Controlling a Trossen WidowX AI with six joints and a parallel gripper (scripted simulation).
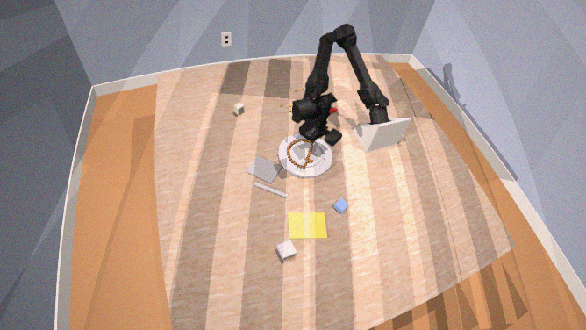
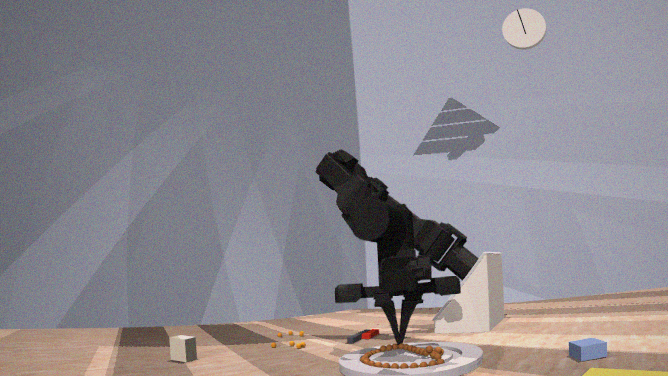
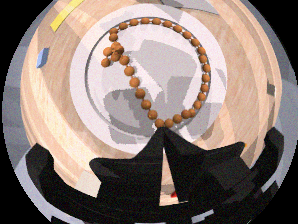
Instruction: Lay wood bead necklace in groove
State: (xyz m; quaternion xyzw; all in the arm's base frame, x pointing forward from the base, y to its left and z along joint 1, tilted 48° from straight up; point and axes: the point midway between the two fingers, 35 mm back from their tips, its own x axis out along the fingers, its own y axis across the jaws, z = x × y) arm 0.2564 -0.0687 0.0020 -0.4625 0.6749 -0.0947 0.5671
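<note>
The round bead board (image 1: 328, 161) (image 2: 472, 354) (image 3: 79, 95) lies below the gripper, pale, with a circular groove. The brown wood bead necklace (image 1: 288, 154) (image 2: 405, 366) (image 3: 206, 78) lies on it. In the wrist view its top and right beads follow the groove; its left strand cuts diagonally inside, with a small clump of beads at the upper left. My gripper (image 1: 312, 141) (image 2: 399, 343) (image 3: 162, 130) points down, its fingertips together beside the necklace's near beads, near the groove. No bead shows between the fingers. Whether the tips touch the beads is unclear.
A grey plate (image 1: 264, 169) and a rod (image 1: 270, 190) lie left of the board. A blue block (image 1: 340, 205) (image 2: 588, 350) (image 3: 42, 58), yellow sheet (image 1: 307, 225) and white block (image 1: 286, 250) lie in front. A white wedge (image 1: 386, 136) (image 2: 492, 295) stands under the arm's base.
</note>
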